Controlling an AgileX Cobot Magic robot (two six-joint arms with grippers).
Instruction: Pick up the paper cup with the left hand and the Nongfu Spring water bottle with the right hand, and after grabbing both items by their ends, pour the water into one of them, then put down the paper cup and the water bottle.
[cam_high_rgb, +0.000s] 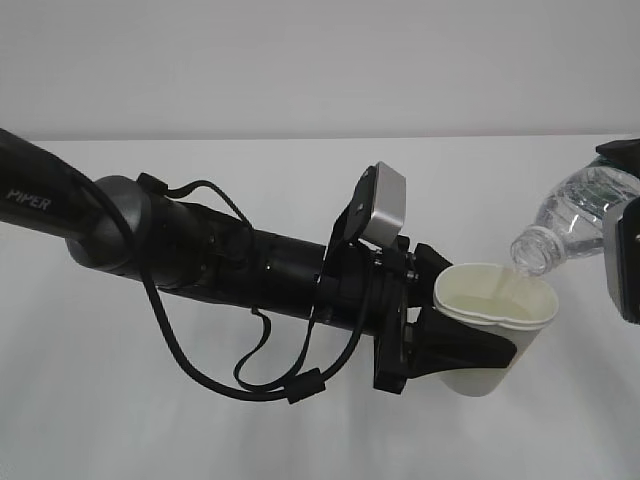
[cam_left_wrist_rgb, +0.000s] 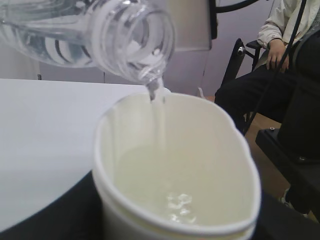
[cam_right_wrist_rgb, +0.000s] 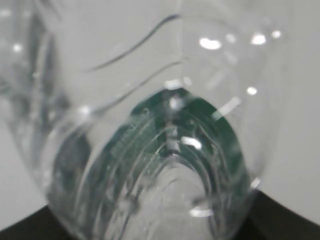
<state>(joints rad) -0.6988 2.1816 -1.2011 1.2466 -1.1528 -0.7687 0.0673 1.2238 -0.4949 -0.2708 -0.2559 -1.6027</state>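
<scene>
Exterior view: the left hand (cam_high_rgb: 455, 335), the black arm marked "PIPER", reaches in from the left across the white table (cam_high_rgb: 200, 440). Its black fingers (cam_high_rgb: 470, 345) are clamped on the paper cup (cam_high_rgb: 495, 320), squeezing the wall so the rim is out of round. The cup is held upright, clear of the table, right of centre. A grey box camera (cam_high_rgb: 385, 205) sits on the wrist and loose black cables (cam_high_rgb: 200, 375) hang under the arm. At the right edge the right hand (cam_high_rgb: 625, 240) is mostly cut off by the frame. It carries the Nongfu Spring water bottle (cam_high_rgb: 570, 220), tilted neck-down to the left, mouth just above the cup's far rim. The right fingers can only partly be made out here.

Left wrist view: the paper cup (cam_left_wrist_rgb: 175, 170) fills the lower frame, with its oval rim and pale yellowish inside. Water (cam_left_wrist_rgb: 175, 197) has pooled in the bottom. The clear bottle neck (cam_left_wrist_rgb: 132, 35) tips in from the upper left, capless, and a thin stream (cam_left_wrist_rgb: 157, 100) falls from its lip into the cup. A seated person (cam_left_wrist_rgb: 272, 55) is in the background on the right.

Right wrist view: very close on the bottle (cam_right_wrist_rgb: 160, 150). Ribbed clear plastic is seen with the dark green label showing through. It sits right against the gripper, and the body is held between the jaws. The black gripper body (cam_right_wrist_rgb: 290, 220) shows along the bottom corners.
</scene>
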